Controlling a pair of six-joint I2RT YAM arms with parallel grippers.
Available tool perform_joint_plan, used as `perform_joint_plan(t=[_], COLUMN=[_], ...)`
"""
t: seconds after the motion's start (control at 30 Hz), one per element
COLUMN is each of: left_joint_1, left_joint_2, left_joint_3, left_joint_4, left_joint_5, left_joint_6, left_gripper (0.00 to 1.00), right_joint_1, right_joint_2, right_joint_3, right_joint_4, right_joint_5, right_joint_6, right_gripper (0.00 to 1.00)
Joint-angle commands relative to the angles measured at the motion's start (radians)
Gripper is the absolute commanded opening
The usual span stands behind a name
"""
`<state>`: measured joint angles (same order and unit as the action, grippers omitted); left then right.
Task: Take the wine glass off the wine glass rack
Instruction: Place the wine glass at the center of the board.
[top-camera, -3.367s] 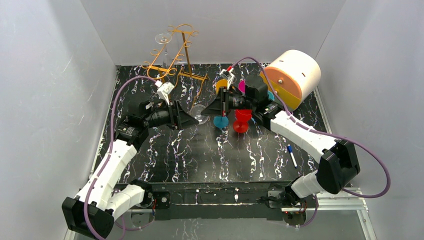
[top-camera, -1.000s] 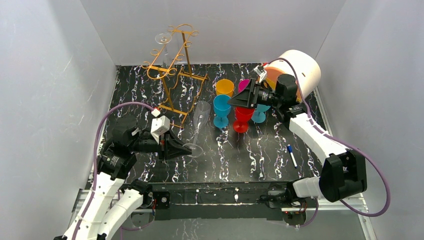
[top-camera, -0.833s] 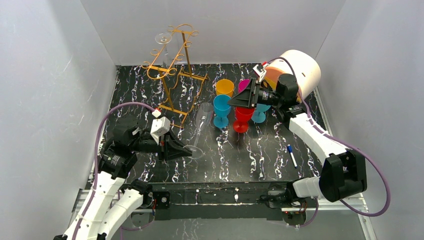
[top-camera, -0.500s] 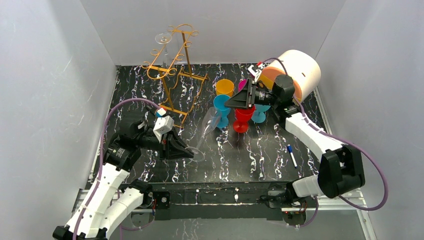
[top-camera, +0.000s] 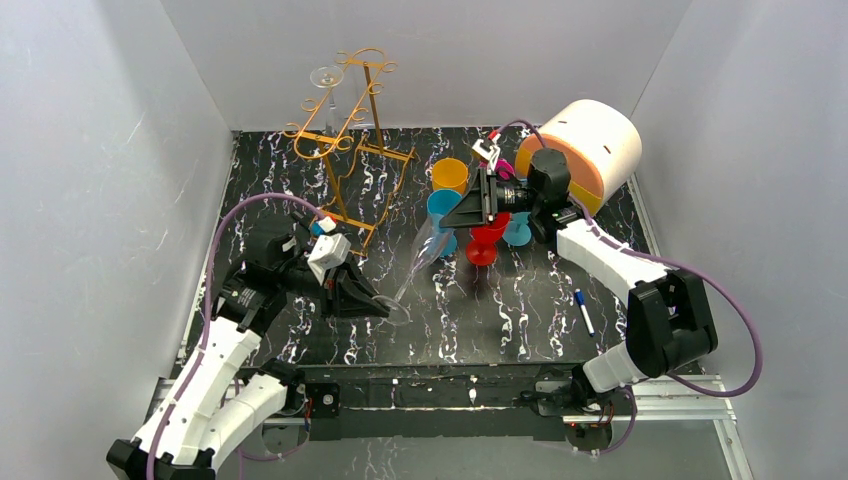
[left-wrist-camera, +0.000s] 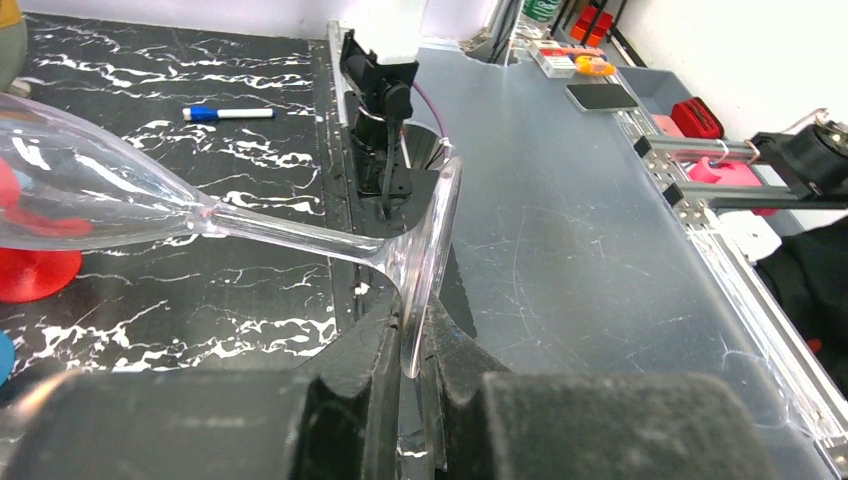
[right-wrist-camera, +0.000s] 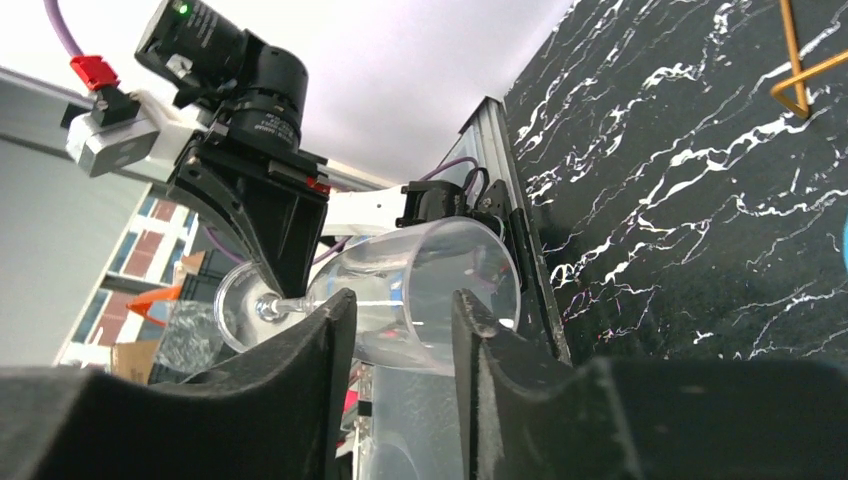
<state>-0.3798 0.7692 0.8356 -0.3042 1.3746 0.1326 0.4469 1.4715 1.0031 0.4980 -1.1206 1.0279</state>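
The clear wine glass (top-camera: 412, 272) hangs tilted above the table's middle, off the golden wire wine glass rack (top-camera: 345, 130) at the back left. My left gripper (top-camera: 378, 303) is shut on the edge of its round foot (left-wrist-camera: 430, 240), which stands pinched between the two black fingers (left-wrist-camera: 372, 350). The stem and bowl (left-wrist-camera: 110, 190) slant up and away to the right. My right gripper (top-camera: 447, 220) is at the bowl's mouth with its jaws apart. In the right wrist view the bowl (right-wrist-camera: 425, 275) shows through the gap just beyond the fingertips (right-wrist-camera: 335, 320), and no contact shows.
A second clear glass (top-camera: 327, 78) hangs at the rack's top. Orange (top-camera: 449, 174), blue (top-camera: 438, 205), red (top-camera: 485, 242) and magenta (top-camera: 503, 170) goblets stand under the right arm. A white and orange drum (top-camera: 590, 148) lies at the back right. A blue pen (top-camera: 583, 311) lies nearby.
The left arm has tipped the glass over toward the right. The right gripper has moved left to the bowl's mouth and its jaws have narrowed.
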Motion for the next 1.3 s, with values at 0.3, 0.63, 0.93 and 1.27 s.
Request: perform_joint_plan(t=[0.3, 0.63, 0.93, 1.27], left_joint_1=[-0.002, 0.002, 0.005, 0.006], left_joint_2=[0.087, 0.127, 0.081, 0.044], left_joint_3=[0.062, 0.051, 0.057, 0.045], left_joint_4=[-0.134, -0.166, -0.181, -0.133], left_joint_5=[-0.065, -0.175, -0.316, -0.326], left_joint_6=[0.282, 0.318, 0.300, 0.212], left_gripper=[0.00, 0.00, 0.00, 0.02], right_joint_1=[0.010, 0.008, 0.008, 0.008], right_joint_2=[-0.050, -0.089, -0.105, -0.145], right_joint_3=[-0.003, -0.009, -0.006, -0.005], right_joint_4=[0.306, 0.353, 0.286, 0.214], right_joint_5=[-0.196, -0.228, -0.232, -0.231], right_joint_6=[0.183, 0.222, 0.162, 0.067], right_gripper=[0.43, 0.36, 0.02, 0.01])
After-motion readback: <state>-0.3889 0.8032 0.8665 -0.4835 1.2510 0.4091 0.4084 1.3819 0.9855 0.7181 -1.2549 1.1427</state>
